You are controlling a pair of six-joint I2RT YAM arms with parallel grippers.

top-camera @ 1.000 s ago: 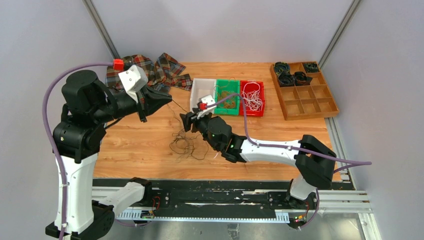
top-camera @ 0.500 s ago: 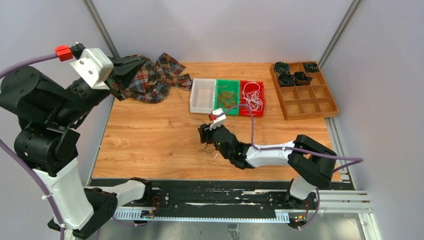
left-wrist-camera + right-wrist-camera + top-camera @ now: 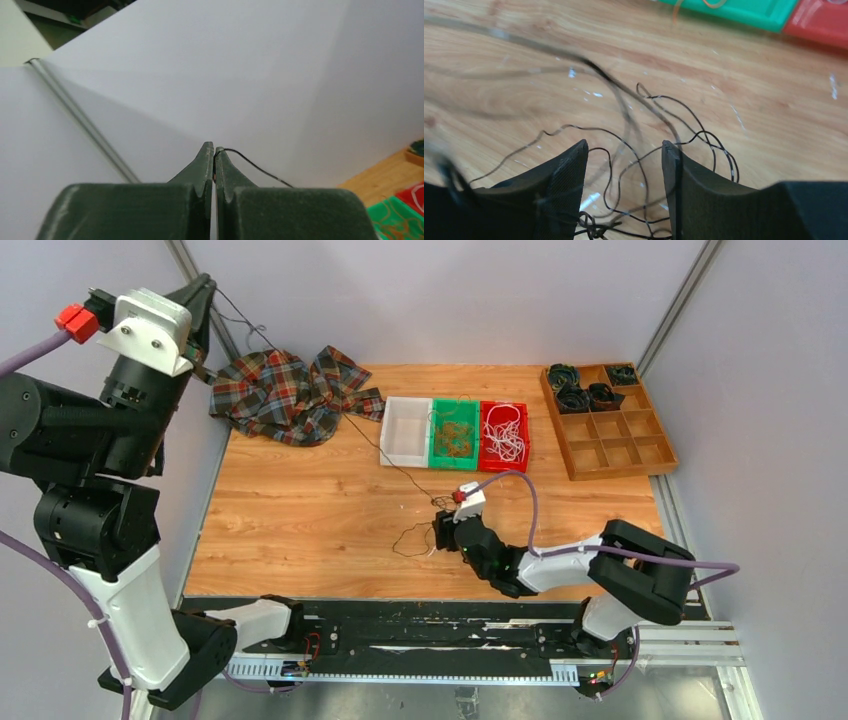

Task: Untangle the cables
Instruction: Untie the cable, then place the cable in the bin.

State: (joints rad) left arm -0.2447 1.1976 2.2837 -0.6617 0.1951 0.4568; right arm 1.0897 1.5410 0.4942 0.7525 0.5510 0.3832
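Grey-walled booth, wooden table (image 3: 290, 510). The black cable (image 3: 398, 468) is drawn out in one taut diagonal. Its long axis runs from high at the far left, above the table, down to near centre. The upper end sits at the left gripper (image 3: 205, 285). The lower end is a loose tangle of loops on the wood, directly at the right gripper (image 3: 440, 532). On its way the line crosses the plaid cloth (image 3: 290, 390) and passes near the white bin (image 3: 405, 435). Left gripper is pinched closed on the cable end, up by the left wall. Right gripper sits low over the tangle, jaws apart, strands lying between them, none clamped. A second ago the left gripper was over the table beside the cloth and the cable lay in a slack heap. Since then the left arm has risen far-left, and the right gripper has drawn back toward the near edge.
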